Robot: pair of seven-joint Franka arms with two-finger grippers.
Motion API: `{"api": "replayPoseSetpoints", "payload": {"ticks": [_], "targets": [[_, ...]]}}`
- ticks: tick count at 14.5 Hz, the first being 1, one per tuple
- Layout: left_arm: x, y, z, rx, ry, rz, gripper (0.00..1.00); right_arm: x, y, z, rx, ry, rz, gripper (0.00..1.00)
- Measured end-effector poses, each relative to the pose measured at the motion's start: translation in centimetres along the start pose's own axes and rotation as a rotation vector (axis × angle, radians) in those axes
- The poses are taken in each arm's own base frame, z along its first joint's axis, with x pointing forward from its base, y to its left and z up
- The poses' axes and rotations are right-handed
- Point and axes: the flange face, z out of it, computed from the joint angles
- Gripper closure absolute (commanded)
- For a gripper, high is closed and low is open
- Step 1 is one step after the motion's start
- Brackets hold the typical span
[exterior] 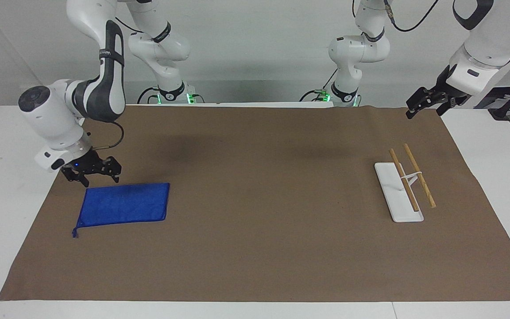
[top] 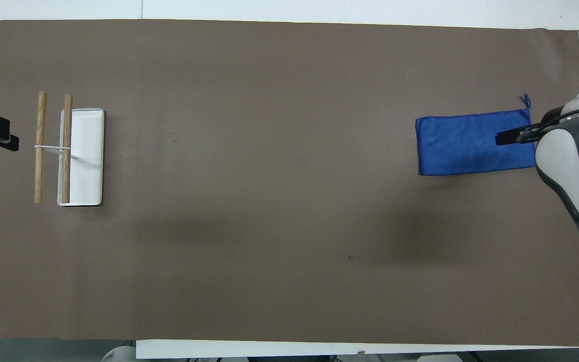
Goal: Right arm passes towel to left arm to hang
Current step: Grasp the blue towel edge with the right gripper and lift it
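Towel (exterior: pixel 123 204) flat on brown mat (exterior: pixel 255 248) at right arm's end of table, right gripper (exterior: pixel 91 175) low over its robot-side edge, fingers spread wide, holding nothing, left gripper (exterior: pixel 423 104) open, waiting above mat corner, rack (exterior: pixel 399 192) with 2 wooden rods beneath.

A white table (exterior: pixel 2 186) carries a brown mat (exterior: pixel 264 230).

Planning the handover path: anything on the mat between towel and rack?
Nothing: bare brown mat between towel and rack, clear in both views.
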Motion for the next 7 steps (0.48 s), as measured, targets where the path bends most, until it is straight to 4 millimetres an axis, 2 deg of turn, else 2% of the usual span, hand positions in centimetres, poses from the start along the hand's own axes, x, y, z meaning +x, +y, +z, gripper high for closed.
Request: {"api": "replayPoseSetpoints", "payload": {"ticks": [3,7], "targets": [[0.0,0.0,0.0,0.0,0.0,0.0,0.0,0.6,0.9,4.5,-0.015,0.019,-0.045,0.02],[0.0,0.0,0.0,0.0,0.0,0.0,0.0,0.2,1.0,6.8,-0.03,0.038,-0.046,0.05]]}}
